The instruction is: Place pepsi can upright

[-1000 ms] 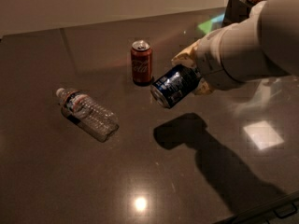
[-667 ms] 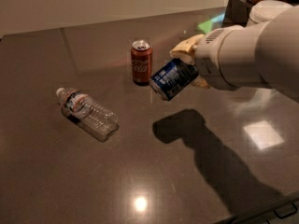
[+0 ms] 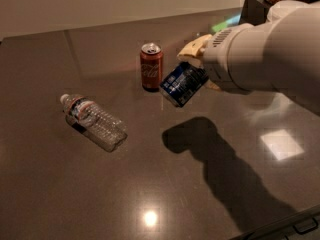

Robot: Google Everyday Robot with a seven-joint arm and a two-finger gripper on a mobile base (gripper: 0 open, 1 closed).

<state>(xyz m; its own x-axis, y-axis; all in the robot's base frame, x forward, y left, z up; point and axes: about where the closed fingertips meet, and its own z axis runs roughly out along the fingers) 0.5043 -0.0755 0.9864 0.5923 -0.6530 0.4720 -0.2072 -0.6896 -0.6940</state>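
Lifted already: holds the pepsi can [image 3: 182, 84] tilted above the desk [image 3: 75, 184], toward its far edge, near the red cola can [image 3: 151, 66], in the gripper [image 3: 194, 68] with fingers [image 3: 192, 48] clamped on it. Seemingly left: turn upright, set down, release.

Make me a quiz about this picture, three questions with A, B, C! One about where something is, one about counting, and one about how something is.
1. Where is the red can?
A. Standing on the table beside the pepsi can
B. In the gripper
C. On the floor

2. How many cans are there?
A. One
B. Two
C. Four

3. How is the pepsi can?
A. Upright on the table
B. Crushed flat
C. Tilted, held in the gripper above the table

Answers:
1 A: it stands upright on the table, next to the held can.
2 B: one is red and one is dark blue.
3 C: the gripper, at the arm's end beside the red can, is shut on it in the air.
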